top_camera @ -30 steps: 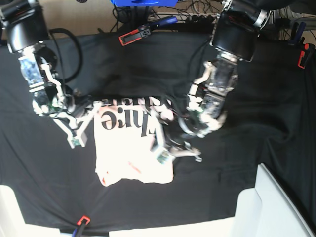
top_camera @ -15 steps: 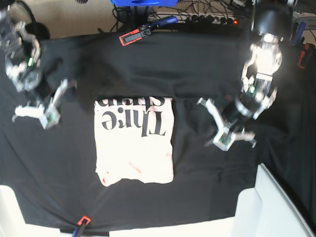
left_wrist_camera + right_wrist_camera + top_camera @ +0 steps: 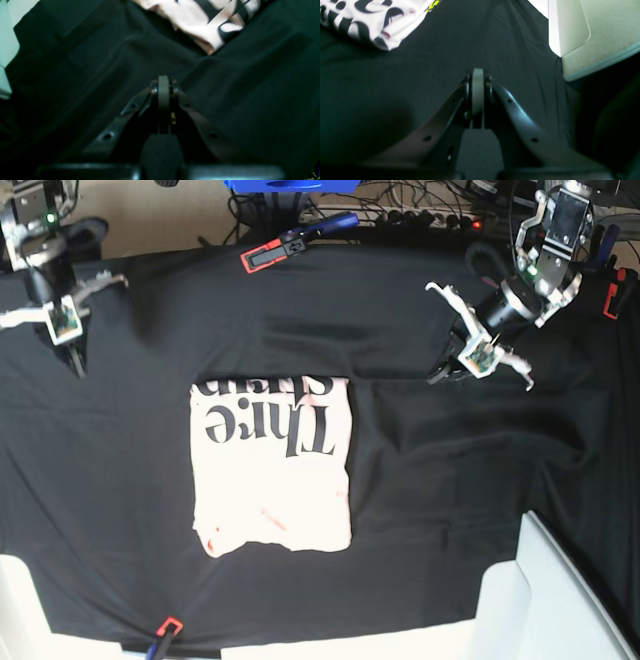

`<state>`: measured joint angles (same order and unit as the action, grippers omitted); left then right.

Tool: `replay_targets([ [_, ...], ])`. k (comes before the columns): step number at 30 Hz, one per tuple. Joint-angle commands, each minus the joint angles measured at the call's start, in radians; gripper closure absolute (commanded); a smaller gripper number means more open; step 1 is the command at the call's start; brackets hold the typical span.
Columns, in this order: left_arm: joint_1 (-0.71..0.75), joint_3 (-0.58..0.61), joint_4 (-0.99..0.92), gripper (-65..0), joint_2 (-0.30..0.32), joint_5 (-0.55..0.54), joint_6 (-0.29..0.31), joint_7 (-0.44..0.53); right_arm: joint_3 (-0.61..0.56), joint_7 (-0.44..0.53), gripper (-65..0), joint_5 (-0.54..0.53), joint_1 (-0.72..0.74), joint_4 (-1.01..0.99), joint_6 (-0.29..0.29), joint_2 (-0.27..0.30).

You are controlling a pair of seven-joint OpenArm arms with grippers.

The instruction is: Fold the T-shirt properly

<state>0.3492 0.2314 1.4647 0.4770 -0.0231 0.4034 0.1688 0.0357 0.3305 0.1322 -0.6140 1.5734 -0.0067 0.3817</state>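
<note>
In the middle of the black table cloth [image 3: 420, 480], the T-shirt [image 3: 272, 465] is lying folded into a square, with its black letters facing up. The left gripper [image 3: 440, 372] and the right gripper [image 3: 78, 362] are hanging well apart from it, both pinched closed and holding nothing. Cables [image 3: 400, 215] are lying behind the table.

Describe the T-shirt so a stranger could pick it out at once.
Start from the black table cloth that covers the whole work surface. Near its middle, a little toward the base view's left, lies the T-shirt, folded into a flat rectangle. It is the only pale pink thing there, with big black serif lettering across its far end.
</note>
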Motion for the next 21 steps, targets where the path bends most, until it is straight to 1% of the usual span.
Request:
replay_targets([
  [1, 0.020, -0.007, 0.014, 0.0, 0.021, -0.010, -0.005, 0.036, 0.022, 0.031, 0.0, -0.006, -0.011, 0.015, -0.011, 0.015],
  [4, 0.077, -0.007, 0.012, 0.0, 0.024, -0.010, -0.044, 0.071, 0.048, 0.031, 0.0, -0.006, -0.045, 0.014, -0.011, 0.015],
  [9, 0.173, -0.007, 0.012, 0.0, 0.068, -0.010, -0.088, 0.150, 0.080, 0.032, 0.0, -0.006, -0.116, 0.014, -0.011, 0.015],
  [13, 0.250, -0.007, 0.012, 0.0, 0.098, -0.010, -0.094, 0.160, 0.069, 0.032, 0.0, -0.006, -0.168, 0.014, -0.011, 0.012],
  [14, 0.268, -0.007, 0.012, 0.0, 0.101, -0.010, -0.094, 0.160, 0.069, 0.032, 0.0, -0.006, -0.180, 0.014, -0.011, 0.003],
  [16, 0.301, -0.007, 0.012, 0.0, 0.102, -0.010, -0.094, 0.160, 0.079, 0.032, 0.0, -0.006, -0.195, 0.017, -0.011, -0.037],
  [18, 0.334, -0.007, 0.015, 0.0, 0.102, -0.010, -0.094, 0.160, 0.079, 0.028, 0.0, -0.006, -0.212, 0.015, -0.011, -0.063],
  [21, 0.391, -0.007, 0.015, 0.0, 0.096, -0.010, -0.094, 0.154, 0.068, 0.028, 0.0, -0.006, -0.261, 0.015, -0.011, -0.071],
])
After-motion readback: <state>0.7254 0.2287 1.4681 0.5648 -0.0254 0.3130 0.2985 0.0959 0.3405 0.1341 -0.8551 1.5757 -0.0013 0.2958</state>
